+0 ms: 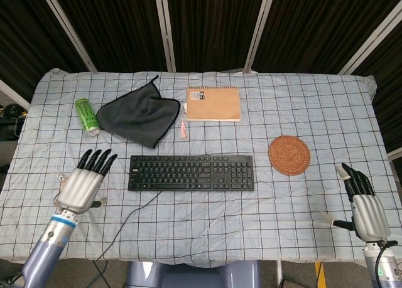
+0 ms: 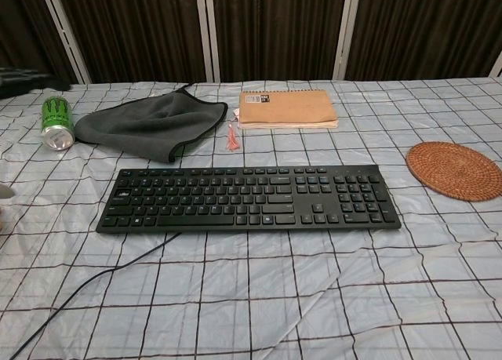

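Observation:
A black keyboard [image 1: 191, 173] [image 2: 247, 198] lies across the middle of the checked tablecloth. My left hand [image 1: 85, 181] hovers left of its left end, fingers spread and pointing away from me, holding nothing. It covers the spot where a small plush toy lay. Dark fingertips show at the upper left edge of the chest view. My right hand [image 1: 363, 203] stays at the table's front right corner with fingers straight and empty, nearest to the round woven coaster [image 1: 289, 155] [image 2: 455, 170].
A green can [image 1: 86, 115] [image 2: 56, 122] lies on its side at the left, beside a dark grey cloth [image 1: 138, 115] [image 2: 149, 121]. A brown notebook [image 1: 213, 103] [image 2: 287, 107] with a pink tassel [image 1: 183, 128] sits behind the keyboard. The keyboard cable [image 1: 135, 206] [image 2: 94, 285] runs to the front edge.

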You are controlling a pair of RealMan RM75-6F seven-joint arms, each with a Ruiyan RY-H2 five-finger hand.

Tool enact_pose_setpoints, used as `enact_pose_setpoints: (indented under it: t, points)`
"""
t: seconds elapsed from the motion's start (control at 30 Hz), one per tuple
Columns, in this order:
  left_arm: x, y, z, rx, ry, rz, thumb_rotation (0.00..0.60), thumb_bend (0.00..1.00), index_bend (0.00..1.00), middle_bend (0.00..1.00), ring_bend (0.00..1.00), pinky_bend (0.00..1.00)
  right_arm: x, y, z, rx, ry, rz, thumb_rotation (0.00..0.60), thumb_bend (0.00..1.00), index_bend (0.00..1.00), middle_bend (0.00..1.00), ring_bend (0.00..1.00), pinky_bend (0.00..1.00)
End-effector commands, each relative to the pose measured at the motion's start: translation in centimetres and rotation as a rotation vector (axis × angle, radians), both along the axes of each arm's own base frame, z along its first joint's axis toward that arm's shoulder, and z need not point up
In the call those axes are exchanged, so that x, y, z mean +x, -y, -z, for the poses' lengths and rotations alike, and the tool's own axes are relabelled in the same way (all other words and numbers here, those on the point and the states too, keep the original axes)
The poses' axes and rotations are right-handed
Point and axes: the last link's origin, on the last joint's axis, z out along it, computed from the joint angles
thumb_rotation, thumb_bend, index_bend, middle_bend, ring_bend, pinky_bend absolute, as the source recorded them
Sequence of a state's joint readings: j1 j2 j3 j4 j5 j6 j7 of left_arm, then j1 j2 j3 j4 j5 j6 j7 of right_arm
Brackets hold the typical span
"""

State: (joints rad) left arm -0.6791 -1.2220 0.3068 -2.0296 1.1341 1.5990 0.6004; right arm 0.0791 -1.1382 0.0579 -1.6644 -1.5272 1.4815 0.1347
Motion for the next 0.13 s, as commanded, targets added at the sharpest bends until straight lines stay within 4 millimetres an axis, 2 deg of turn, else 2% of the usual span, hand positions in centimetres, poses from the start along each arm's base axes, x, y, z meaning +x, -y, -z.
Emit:
enact_pose_setpoints:
  t: [0.03,0.13]
  points:
    - [-4.8,4.0,-2.7,0.123,0.005,-0.008,0.600,0.01,0.00,0.00,0.00,0.00,0.1,0.0,0.0,-0.004,-0.013,-0.008,0.600,0.07,0.00,0.00,0.00,0.00]
    - [-5.9,4.9,-3.4,0.176,0.012,-0.001,0.600,0.01,0.00,0.00,0.00,0.00,0.1,-0.1,0.0,-0.006,-0.025,-0.018,0.600,0.07,0.00,0.00,0.00,0.00]
